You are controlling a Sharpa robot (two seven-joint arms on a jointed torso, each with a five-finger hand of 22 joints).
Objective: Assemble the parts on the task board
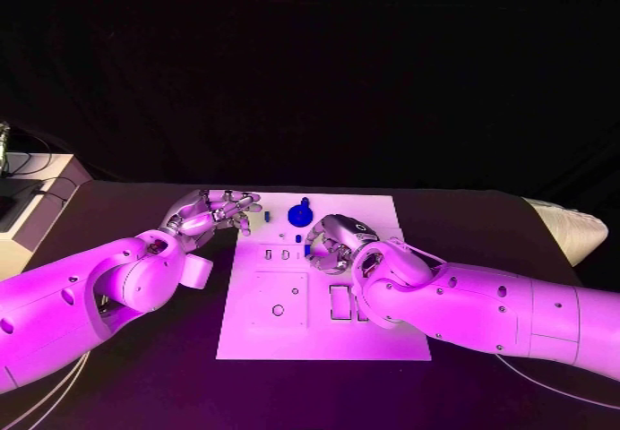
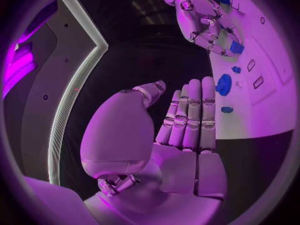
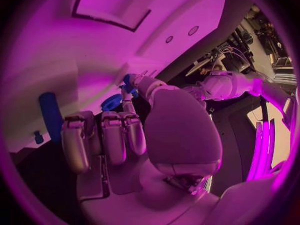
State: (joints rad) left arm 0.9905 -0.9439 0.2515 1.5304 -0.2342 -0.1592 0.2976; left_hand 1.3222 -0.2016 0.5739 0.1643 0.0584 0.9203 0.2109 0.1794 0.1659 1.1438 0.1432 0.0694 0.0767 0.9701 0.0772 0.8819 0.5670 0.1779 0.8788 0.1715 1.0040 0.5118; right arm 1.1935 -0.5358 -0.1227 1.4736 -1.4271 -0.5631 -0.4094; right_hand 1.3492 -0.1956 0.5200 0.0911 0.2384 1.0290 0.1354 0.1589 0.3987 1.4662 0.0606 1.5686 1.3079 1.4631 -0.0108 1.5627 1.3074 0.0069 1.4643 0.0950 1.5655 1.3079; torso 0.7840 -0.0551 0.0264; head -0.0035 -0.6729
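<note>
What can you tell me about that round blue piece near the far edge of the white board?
The round blue piece is a flat-looking disc, seemingly plastic, with a small stub at its far side. It sits on the white task board close to the far edge, between the left hand and the right hand. Neither hand appears to touch it. The left wrist view shows it as a disc on the board too.

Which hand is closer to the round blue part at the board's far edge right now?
Roughly equal, maybe right. The right hand hovers over the board just nearer than the round blue part; the left hand hovers beside the board's left edge.
</note>
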